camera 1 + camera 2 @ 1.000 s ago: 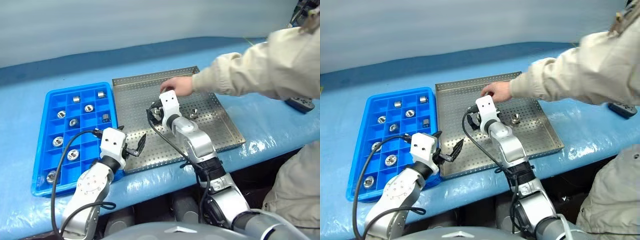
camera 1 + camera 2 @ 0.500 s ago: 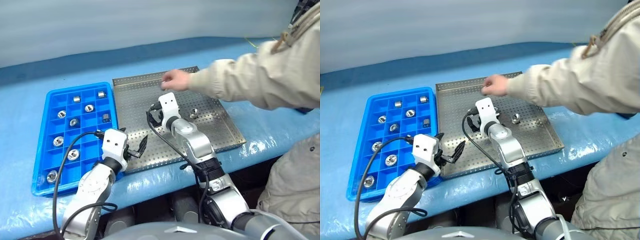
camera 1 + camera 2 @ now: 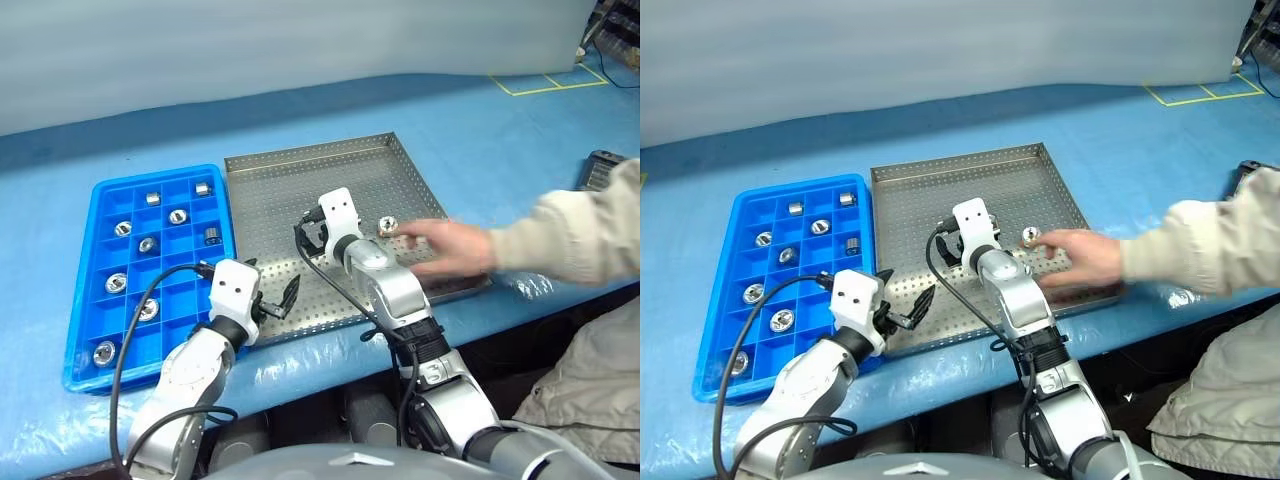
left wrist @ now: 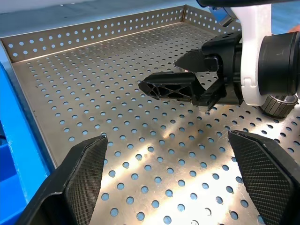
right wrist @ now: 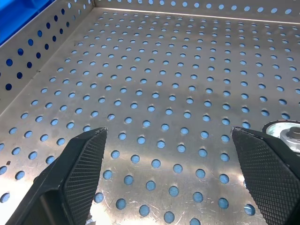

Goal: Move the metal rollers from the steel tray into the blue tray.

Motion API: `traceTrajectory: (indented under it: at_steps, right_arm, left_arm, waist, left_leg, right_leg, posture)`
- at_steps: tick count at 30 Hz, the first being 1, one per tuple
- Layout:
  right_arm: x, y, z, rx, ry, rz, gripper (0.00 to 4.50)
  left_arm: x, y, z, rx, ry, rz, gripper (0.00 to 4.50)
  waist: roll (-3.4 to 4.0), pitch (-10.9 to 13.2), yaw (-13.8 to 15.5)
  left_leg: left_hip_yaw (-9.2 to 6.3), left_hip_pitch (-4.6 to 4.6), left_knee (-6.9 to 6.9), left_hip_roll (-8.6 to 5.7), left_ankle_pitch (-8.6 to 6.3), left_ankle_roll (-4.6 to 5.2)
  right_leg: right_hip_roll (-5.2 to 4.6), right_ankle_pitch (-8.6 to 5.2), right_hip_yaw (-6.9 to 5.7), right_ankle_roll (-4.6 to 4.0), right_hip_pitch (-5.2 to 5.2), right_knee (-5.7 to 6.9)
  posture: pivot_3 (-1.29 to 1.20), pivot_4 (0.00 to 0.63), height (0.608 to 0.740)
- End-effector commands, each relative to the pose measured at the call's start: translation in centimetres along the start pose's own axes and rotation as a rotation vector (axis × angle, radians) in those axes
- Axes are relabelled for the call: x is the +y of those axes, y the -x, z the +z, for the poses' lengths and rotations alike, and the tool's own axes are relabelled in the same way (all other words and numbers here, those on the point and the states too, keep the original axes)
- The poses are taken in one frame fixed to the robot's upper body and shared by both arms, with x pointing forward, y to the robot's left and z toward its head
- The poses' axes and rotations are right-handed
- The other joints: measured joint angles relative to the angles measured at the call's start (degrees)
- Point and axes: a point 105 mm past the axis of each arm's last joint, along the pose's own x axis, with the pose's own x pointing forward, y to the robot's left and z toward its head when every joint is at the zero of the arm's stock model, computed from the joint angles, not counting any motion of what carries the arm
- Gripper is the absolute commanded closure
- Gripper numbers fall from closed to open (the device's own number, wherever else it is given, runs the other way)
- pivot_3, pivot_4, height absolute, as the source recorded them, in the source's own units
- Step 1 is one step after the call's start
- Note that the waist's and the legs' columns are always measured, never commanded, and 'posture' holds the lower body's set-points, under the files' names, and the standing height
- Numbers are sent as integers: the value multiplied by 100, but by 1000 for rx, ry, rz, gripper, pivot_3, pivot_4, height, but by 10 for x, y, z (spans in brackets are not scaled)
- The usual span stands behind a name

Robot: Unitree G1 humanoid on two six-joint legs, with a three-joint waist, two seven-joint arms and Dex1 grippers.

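While both claws gape empty over the steel tray (image 3: 270, 180), right claw (image 4: 180, 75) crosses left wrist view, roller (image 5: 290, 132) beside finger.

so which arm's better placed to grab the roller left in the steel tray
Right, probably. Its open pincer hovers over the steel tray just beside the roller. The left pincer, also open, sits at the tray's near edge, farther off. A person's hand is right next to the roller, though.

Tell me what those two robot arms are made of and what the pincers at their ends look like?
Both arms are silver-grey metal segments with rounded joints, each ending in a white boxy wrist block. A black cable loops along each arm. The left tool and the right tool each carry two black plastic fingers; their inner pads have a fine cross-hatched texture.
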Motion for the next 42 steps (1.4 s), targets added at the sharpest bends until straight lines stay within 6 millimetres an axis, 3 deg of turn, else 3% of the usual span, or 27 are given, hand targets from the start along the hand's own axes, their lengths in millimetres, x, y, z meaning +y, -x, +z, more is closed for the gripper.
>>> traceTrajectory:
  at_steps: [1, 11, 17, 25, 32, 42]
  right_arm:
    - [1, 4, 17, -65, 10, -1, 0]
    - [-25, 29, 26, -95, 16, -92, 0]
    - [-46, 64, 32, -78, -3, -161, 0]
    - [-72, 92, 14, 92, -83, -219, 0]
    - [-73, 95, -13, 229, -202, -204, 0]
    - [-60, 96, -34, 345, -185, -150, 0]
  left_arm:
    - [-3, 0, 6, -22, -1, -17, 14]
    - [-6, -2, 6, -24, 19, -22, 14]
    - [-7, -3, 6, -18, 19, -31, 14]
    - [-9, -6, 4, -12, 19, -45, 14]
    - [-11, -8, 2, -1, 10, -55, 14]
    - [-12, -6, 1, 9, 3, -60, 14]
  waist:
    - [0, 0, 0]
    - [0, 0, 12]
    - [1, 1, -11]
    - [2, 0, -21]
    - [2, 0, -75]
    - [2, 0, -64]
  left_leg:
    - [0, 0, 0, 0, 0, 0]
    - [-1, -3, 0, -1, 0, 1]
    - [1, -7, 0, -1, -1, 1]
    - [3, -7, 2, -1, -1, 1]
    - [5, -7, 1, -1, -1, 2]
    - [5, -8, 0, -1, -2, 3]
  right_leg:
    - [0, 0, 0, 0, 0, 0]
    - [-1, -1, 0, 0, -1, -2]
    - [0, -2, 1, 0, -7, -1]
    - [0, -3, 1, 0, -6, -1]
    - [1, -3, 3, -1, -6, -1]
    - [0, -3, 3, 0, -7, -2]
  posture:
    - [-108, 150, 740]
    - [-116, 150, 740]
    - [-139, 150, 740]
    - [-158, 150, 740]
    - [-152, 150, 740]
    - [-134, 150, 740]
